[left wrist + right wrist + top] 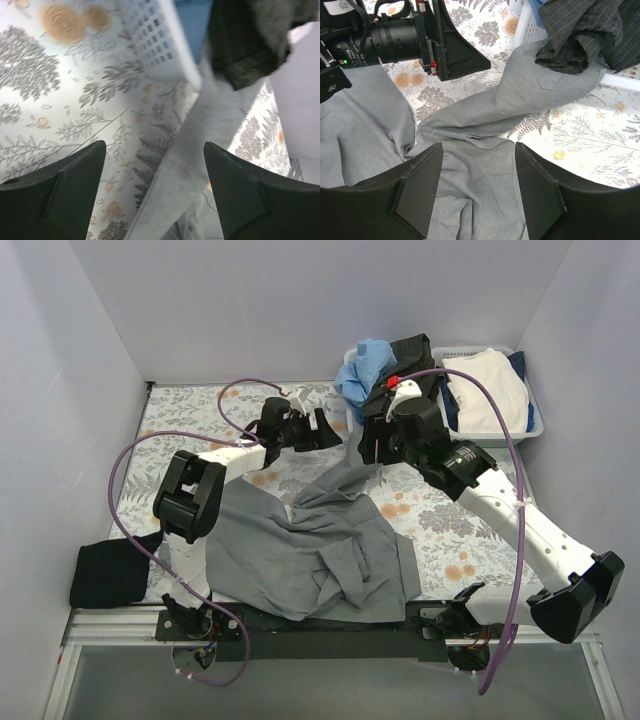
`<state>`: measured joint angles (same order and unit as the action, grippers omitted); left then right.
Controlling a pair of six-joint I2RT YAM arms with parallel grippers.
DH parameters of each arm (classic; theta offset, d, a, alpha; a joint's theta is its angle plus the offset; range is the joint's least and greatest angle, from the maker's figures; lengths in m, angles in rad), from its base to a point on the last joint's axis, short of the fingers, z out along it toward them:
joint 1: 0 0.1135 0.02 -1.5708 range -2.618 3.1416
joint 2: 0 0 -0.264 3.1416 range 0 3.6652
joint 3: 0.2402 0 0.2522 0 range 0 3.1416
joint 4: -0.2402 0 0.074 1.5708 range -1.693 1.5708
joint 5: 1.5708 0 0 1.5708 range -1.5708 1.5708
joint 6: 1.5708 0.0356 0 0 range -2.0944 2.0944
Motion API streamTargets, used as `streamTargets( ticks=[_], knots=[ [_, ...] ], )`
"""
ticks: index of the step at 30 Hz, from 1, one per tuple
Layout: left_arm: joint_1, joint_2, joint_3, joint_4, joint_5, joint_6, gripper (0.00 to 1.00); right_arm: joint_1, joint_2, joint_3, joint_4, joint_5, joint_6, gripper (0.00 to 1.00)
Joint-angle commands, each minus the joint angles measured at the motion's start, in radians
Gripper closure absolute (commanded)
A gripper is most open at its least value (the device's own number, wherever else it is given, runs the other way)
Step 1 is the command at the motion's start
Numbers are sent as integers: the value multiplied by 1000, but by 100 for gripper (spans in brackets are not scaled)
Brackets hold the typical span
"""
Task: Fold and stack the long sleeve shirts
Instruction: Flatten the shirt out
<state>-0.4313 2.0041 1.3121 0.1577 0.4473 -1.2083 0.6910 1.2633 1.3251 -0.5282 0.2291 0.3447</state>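
Note:
The mid-grey long sleeve shirt [300,555] lies rumpled on the floral tablecloth. One sleeve [352,478] stretches toward the back right, and its end [555,75] disappears under dark cloth at the basket. The black long sleeve shirt [108,575] lies folded at the table's near left corner. My left gripper [325,430] hovers open above that sleeve [200,145], with nothing between its fingers [65,190]. My right gripper [368,450] is open too, over the grey shirt [480,165] where the sleeve joins the body. The left gripper [445,45] is close beside it.
A white lattice basket [500,430] at the back right holds blue cloth [362,368] and dark striped cloth [410,355] spilling over its rim, and a second basket to its right holds white cloth [485,385]. The first basket's wall [155,40] is just beyond my left gripper. White walls enclose the table on three sides.

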Motion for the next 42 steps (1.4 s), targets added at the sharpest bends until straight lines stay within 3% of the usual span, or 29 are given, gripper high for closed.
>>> streamTargets(
  ticks=[1,7,14,17,19,20,21,22,26,34,42],
  knots=[
    [-3,-61,-24,107,135,-2,20,-8,-11,-3,16,9,23,32],
    [-35,37,61,112,254,15,18,-31,-31,-1,16,30,33,32],
    [-73,123,160,95,283,15,19,-64,-47,2,5,26,37,32],
    [-83,160,205,48,271,26,26,-74,-54,-4,4,26,39,32],
    [-84,171,214,28,258,30,43,-79,-58,-6,2,24,39,32],
    [-84,171,214,23,255,36,56,-82,-58,-7,2,24,39,33],
    [-84,165,214,14,223,42,73,-82,-59,-9,0,24,40,32],
    [-86,147,211,-4,203,49,98,-84,-58,-10,0,23,40,32],
    [-84,43,170,-55,75,110,100,-91,-58,-14,0,18,43,33],
    [-70,-255,-66,-86,-278,173,100,-94,-38,-17,14,4,34,33],
    [-27,-360,-129,-127,-755,118,100,-96,28,-29,19,-77,8,33]
  ],
)
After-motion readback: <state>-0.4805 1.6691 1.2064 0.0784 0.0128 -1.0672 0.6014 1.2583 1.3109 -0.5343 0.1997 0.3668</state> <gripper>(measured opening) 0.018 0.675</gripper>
